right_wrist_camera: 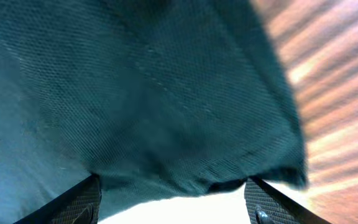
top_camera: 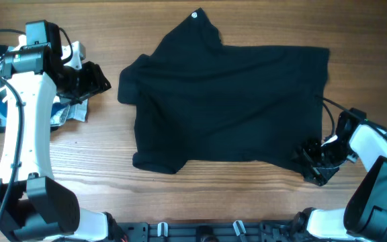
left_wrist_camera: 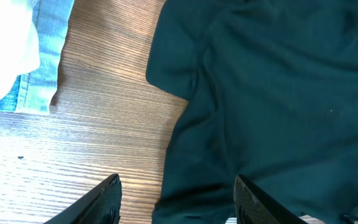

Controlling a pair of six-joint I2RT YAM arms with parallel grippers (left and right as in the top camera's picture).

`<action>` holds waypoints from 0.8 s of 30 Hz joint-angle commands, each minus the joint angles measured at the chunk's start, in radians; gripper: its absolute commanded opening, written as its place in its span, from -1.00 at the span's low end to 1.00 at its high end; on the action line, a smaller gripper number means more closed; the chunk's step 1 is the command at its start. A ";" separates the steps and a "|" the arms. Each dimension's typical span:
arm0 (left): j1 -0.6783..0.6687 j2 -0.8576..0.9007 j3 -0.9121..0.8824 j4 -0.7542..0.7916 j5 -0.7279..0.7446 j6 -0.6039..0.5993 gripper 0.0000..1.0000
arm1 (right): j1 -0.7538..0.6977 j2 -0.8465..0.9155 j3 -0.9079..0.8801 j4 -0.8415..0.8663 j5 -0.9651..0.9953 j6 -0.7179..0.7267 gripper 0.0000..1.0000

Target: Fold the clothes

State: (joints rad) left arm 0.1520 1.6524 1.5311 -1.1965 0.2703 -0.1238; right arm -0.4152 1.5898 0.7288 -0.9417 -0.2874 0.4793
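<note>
Two claws, both spread. Nearest the robot's base, the right gripper (right_wrist_camera: pixel 173 183) sat at the near right corner of the black T-shirt (top_camera: pixel 234 101), its fingers (right_wrist_camera: pixel 79 202) wide apart with the hem (right_wrist_camera: pixel 229 180) lying loose between them, pinching nothing. The shirt lay across the middle of the table (top_camera: pixel 180 202), mostly flat but rumpled, one sleeve (top_camera: pixel 130 84) jutting out on its left and the neck tag (top_camera: pixel 195 15) at the far edge. Farther off, the left gripper (left_wrist_camera: pixel 176 183) hung open and empty over bare wood beside that sleeve, near the heap of other garments (left_wrist_camera: pixel 36 56). By my reading the folding had barely begun — no tidy fold showed, and most was left to do
</note>
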 commanded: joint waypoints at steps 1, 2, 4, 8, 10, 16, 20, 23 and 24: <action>0.002 -0.002 0.010 0.006 0.002 0.012 0.16 | 0.004 -0.010 -0.023 0.050 -0.043 0.027 0.36; 0.002 -0.002 0.010 0.005 0.002 0.012 0.16 | 0.004 -0.010 -0.026 0.051 -0.029 0.031 0.25; 0.002 -0.002 0.010 0.002 0.002 0.012 0.16 | 0.004 -0.010 -0.028 0.047 0.031 0.048 -0.24; 0.002 -0.002 0.010 0.001 0.002 0.012 0.17 | 0.001 -0.011 0.000 0.016 0.108 0.044 -0.91; 0.002 -0.002 0.010 0.000 0.002 0.012 0.17 | -0.003 -0.015 0.043 -0.031 0.150 0.043 -0.91; 0.002 -0.002 0.004 -0.021 0.002 0.012 0.17 | -0.042 -0.045 0.257 -0.211 0.330 0.044 -0.91; 0.000 -0.001 -0.024 -0.047 0.057 0.012 0.16 | -0.071 -0.052 0.277 -0.227 0.367 0.044 -0.91; -0.008 -0.001 -0.090 -0.058 0.120 0.012 0.15 | -0.077 -0.051 0.277 -0.223 0.358 0.042 -0.92; -0.015 -0.001 -0.117 -0.058 0.129 0.012 0.15 | -0.077 -0.051 0.277 -0.223 0.351 0.039 -0.91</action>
State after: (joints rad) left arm 0.1516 1.6520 1.4963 -1.2449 0.3195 -0.1238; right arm -0.4870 1.5501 0.9977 -1.1637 0.0216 0.5198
